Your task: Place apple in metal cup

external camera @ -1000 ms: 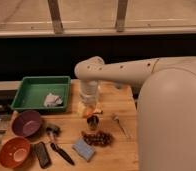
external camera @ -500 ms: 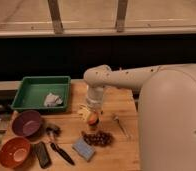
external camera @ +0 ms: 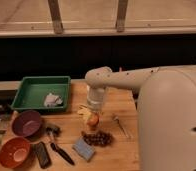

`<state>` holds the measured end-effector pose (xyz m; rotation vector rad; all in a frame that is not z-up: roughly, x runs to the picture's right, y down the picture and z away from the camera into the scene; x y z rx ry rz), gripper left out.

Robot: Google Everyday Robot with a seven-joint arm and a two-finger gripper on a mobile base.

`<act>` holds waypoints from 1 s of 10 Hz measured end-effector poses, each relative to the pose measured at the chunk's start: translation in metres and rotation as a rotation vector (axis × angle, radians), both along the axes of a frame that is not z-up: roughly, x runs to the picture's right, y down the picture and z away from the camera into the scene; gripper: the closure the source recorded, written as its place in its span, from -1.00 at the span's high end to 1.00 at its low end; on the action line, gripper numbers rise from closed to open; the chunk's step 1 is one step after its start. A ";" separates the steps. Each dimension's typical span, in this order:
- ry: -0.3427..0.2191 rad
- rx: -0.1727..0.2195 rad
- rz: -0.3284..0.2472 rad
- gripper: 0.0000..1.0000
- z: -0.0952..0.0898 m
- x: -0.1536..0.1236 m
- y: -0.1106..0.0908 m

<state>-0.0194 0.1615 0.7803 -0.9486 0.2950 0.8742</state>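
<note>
Right of the tray (external camera: 22, 98), on the wooden table (external camera: 122, 102): a white arm (external camera: 141, 78) reaching in from the right edge, elbow bent, pale wrist section pointing straight down.

Gripper (external camera: 93, 113) right of the tray and below its near corner, low over the tabletop, directly above the apple (external camera: 93, 120). Cannot tell whether clenched or released; cannot tell either whether touching the fruit or just over it.

Apple right of the tray and nearer the camera than it, small, orange, close to the table surface. Just beside it, on the tray side, a yellowish scrap (external camera: 83, 111), unidentifiable.

Below the tray's right corner, a small dark object, lying well apart from the apple, toward the tray side.

Farther below the tray, toward the camera:
- grapes (external camera: 97, 138), a dark bunch, under the apple
- a blue sponge (external camera: 83, 149), just left of the grapes
- a black-handled tool (external camera: 60, 151), lying aslant
- a flat dark block (external camera: 41, 154)

Straight below the tray, a purple bowl (external camera: 26, 123); below that, an orange bowl (external camera: 13, 152). Inside the tray, near its right wall, a crumpled white rag (external camera: 53, 100). Far right of the tray, past the apple, a thin metal utensil (external camera: 120, 123) lying flat.
</note>
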 end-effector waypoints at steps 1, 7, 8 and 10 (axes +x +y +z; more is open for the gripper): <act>-0.003 -0.008 0.001 -0.42 0.002 -0.001 0.002; -0.019 -0.012 0.006 0.60 0.002 -0.003 0.006; -0.019 -0.010 0.007 0.60 0.002 -0.003 0.005; -0.026 0.004 0.012 0.60 0.001 -0.002 0.007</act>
